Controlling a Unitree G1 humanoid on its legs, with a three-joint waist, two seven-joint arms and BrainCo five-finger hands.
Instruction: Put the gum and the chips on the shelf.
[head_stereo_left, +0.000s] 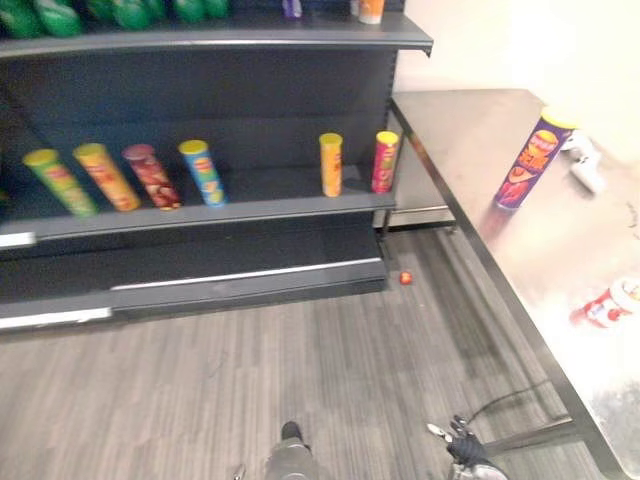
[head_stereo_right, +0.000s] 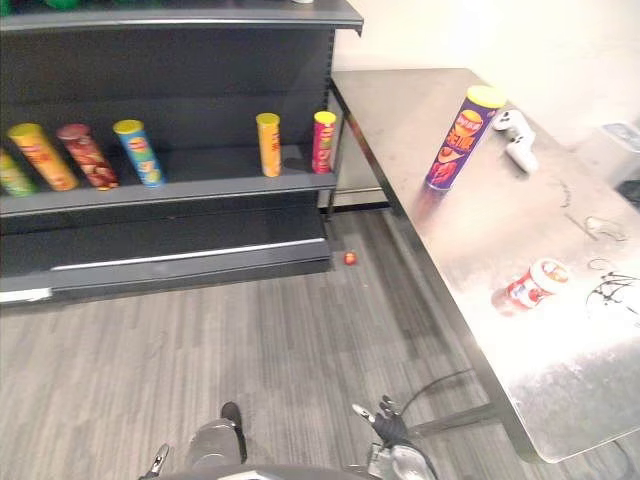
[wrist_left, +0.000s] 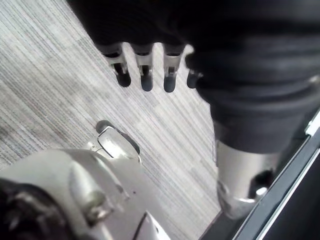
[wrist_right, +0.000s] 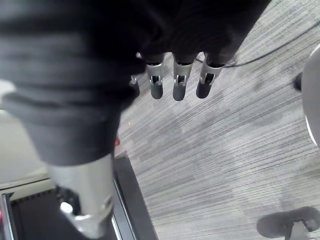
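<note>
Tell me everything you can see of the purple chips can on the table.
The purple chips can is a tall, slim tube with a yellow lid and red-and-yellow artwork down its side. It looks closed and stands upright on the metal table near its far end, resting on its base alone. A white controller-like object lies close beyond it, apparently not touching.

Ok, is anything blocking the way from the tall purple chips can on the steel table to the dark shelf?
Nothing visible. The tall purple chips can stands free on the steel table, a white controller close beside it. The dark shelf has a bare gap between its blue can and orange can.
</note>
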